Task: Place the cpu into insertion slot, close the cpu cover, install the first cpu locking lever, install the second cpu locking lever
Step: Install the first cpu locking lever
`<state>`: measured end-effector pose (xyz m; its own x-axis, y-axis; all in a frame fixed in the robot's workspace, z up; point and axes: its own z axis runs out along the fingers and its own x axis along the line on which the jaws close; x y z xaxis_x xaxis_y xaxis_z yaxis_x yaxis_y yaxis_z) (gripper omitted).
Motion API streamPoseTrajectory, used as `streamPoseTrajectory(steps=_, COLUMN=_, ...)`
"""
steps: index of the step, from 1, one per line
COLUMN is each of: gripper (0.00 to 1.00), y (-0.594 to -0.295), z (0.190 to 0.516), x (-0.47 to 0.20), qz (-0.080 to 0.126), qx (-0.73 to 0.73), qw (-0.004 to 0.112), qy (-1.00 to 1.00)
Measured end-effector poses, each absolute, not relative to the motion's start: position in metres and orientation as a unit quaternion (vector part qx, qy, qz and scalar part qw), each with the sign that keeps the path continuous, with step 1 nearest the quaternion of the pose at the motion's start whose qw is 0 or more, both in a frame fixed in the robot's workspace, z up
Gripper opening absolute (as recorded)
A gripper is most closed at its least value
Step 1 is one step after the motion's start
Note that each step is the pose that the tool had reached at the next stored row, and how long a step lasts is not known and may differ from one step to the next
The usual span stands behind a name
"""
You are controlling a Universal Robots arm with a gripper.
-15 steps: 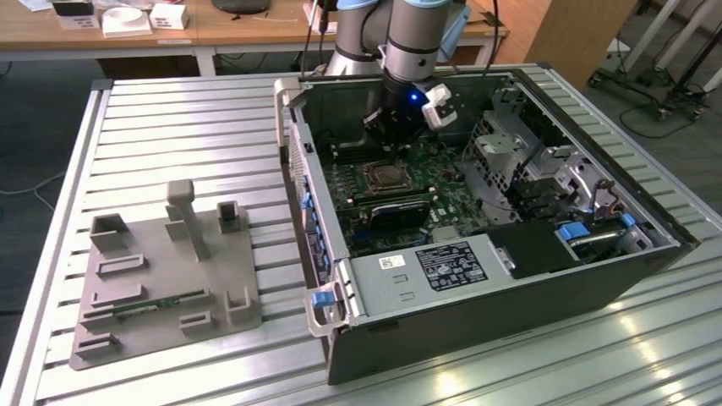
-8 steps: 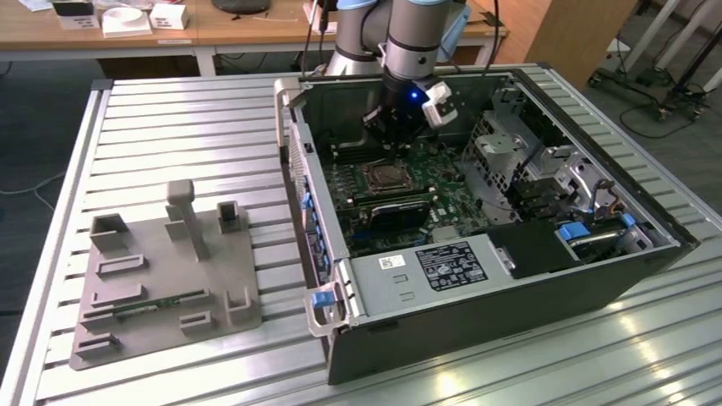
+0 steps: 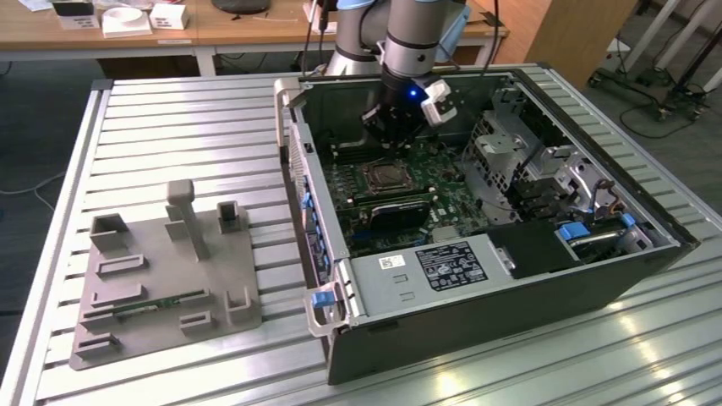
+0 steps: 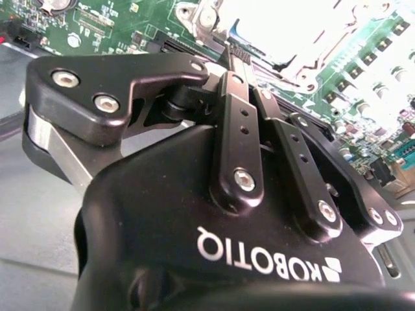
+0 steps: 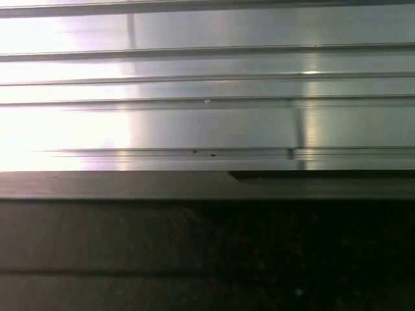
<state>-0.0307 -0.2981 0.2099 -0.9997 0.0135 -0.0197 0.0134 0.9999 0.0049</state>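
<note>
– Slatted metal table [image 3: 169,110], bearing an open computer case [image 3: 631,279] and, well apart on the exterior view's left, a grey holder tray [image 3: 158,279]. Position of the arm?
– Inside the case. The gripper [image 3: 391,139] hangs just above the green board [image 3: 457,182], near the socket [image 3: 407,183]. In the second wrist view the gripper [image 4: 235,57] points at the socket's bright metal, jaws drawn together with nothing visible between them.
– And the cpu [image 3: 386,178]?
– A dull grey square lies flat in the socket in the exterior view. I judge that to be the chip, seated. Placement appears done.
– Cover?
– The cpu cover [image 3: 368,169] reads as a thin silvery frame lying down around the chip, so likely closed. In the second wrist view glare washes it out, and I cannot confirm.
– And the two locking levers?
– Too fine to make out. Whether either is latched cannot be told, so I log both as unverified.
</note>
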Motion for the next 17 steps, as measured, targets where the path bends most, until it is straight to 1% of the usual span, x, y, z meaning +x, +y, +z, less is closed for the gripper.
streamPoseTrajectory(steps=17, gripper=0.1, y=-0.2981, z=0.2188, x=-0.0373, qz=0.002, qx=0.005, qw=0.01, qy=1.0)
